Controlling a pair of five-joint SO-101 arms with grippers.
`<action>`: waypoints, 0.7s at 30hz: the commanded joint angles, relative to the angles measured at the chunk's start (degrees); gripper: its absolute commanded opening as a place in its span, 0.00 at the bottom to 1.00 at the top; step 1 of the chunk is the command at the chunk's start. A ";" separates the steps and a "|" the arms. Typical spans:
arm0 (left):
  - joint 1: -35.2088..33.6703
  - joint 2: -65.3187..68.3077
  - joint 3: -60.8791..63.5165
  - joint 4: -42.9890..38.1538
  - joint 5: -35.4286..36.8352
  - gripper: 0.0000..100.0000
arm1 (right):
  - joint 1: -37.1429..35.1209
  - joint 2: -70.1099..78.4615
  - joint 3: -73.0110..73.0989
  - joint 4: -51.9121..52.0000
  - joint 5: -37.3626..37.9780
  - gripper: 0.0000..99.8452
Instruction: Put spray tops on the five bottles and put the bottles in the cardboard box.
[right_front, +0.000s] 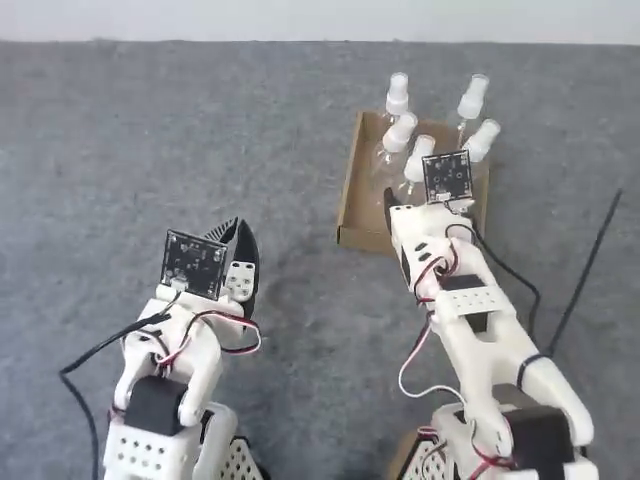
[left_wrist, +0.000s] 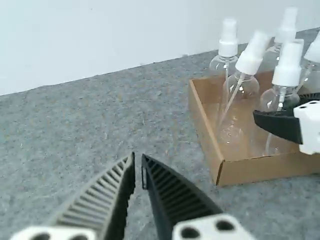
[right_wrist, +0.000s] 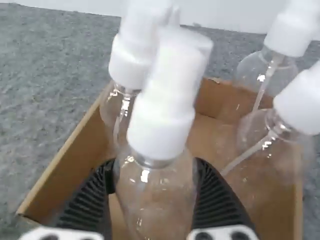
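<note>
The cardboard box (right_front: 350, 180) sits on the grey carpet with several clear bottles standing in it, each with a white spray top (right_front: 398, 92). My right gripper (right_front: 415, 195) is at the box's near end, shut on the nearest bottle (right_wrist: 155, 200), its black fingers (right_wrist: 90, 200) against both sides of the body below the spray top (right_wrist: 167, 95). The other bottles (right_wrist: 265, 65) stand behind it. My left gripper (right_front: 238, 232) hangs over bare carpet left of the box, shut with nothing in it (left_wrist: 137, 162). The box (left_wrist: 205, 125) and bottles (left_wrist: 227, 50) appear beyond it.
Grey carpet (right_front: 200, 130) covers the table, with open room left of and in front of the box. A white wall (left_wrist: 100, 35) runs along the far edge. Cables (right_front: 590, 260) trail beside the right arm.
</note>
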 joint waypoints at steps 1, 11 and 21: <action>0.00 -0.70 -0.40 -1.67 -0.35 0.01 | 0.75 0.13 -0.35 -1.27 0.97 0.01; -0.35 -0.70 -0.40 -1.76 -0.35 0.01 | 0.66 -0.13 -0.35 -0.84 0.70 0.01; -0.35 -0.70 -0.40 -1.76 -0.35 0.01 | 0.57 -0.48 0.88 -1.10 0.88 0.01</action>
